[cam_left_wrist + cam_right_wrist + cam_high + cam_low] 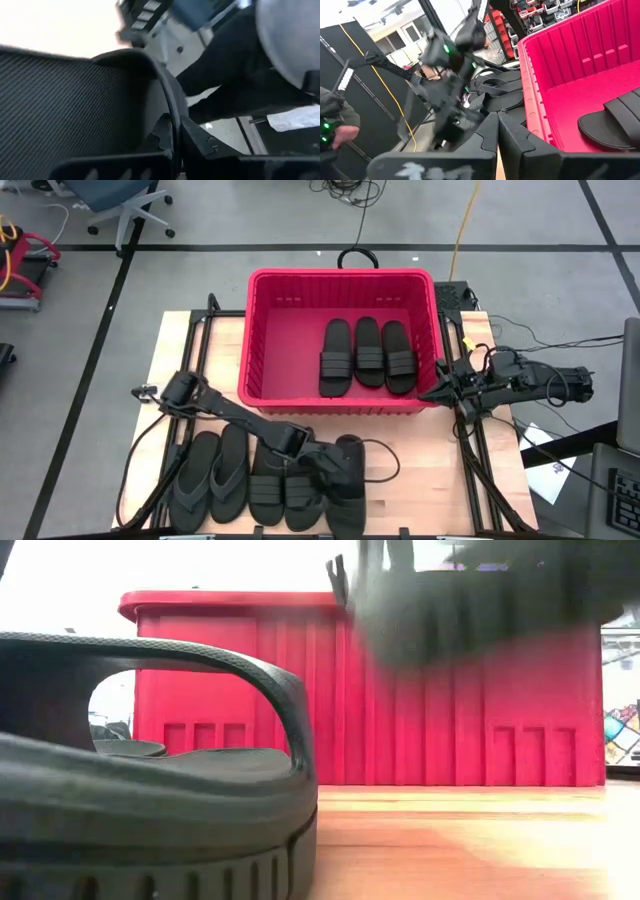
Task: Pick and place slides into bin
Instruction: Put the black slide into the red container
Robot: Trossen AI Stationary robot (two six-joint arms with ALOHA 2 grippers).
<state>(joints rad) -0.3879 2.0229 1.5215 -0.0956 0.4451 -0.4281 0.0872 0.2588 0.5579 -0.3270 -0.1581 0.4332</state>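
The red bin (260,330) stands at the bench's (420,460) far middle with three band slides (368,356) lying side by side on its floor toward its right wall. The left gripper (345,465) is at the near edge, raised above the wood and pinching a band slide (348,480) by its band, just right of two more band slides (285,490) and the two flip-flops (212,476) lying in a row along that near edge. The right gripper (497,120) waits at the bench's right edge, just outside the bin's near right corner, its fingers pressed together on nothing.
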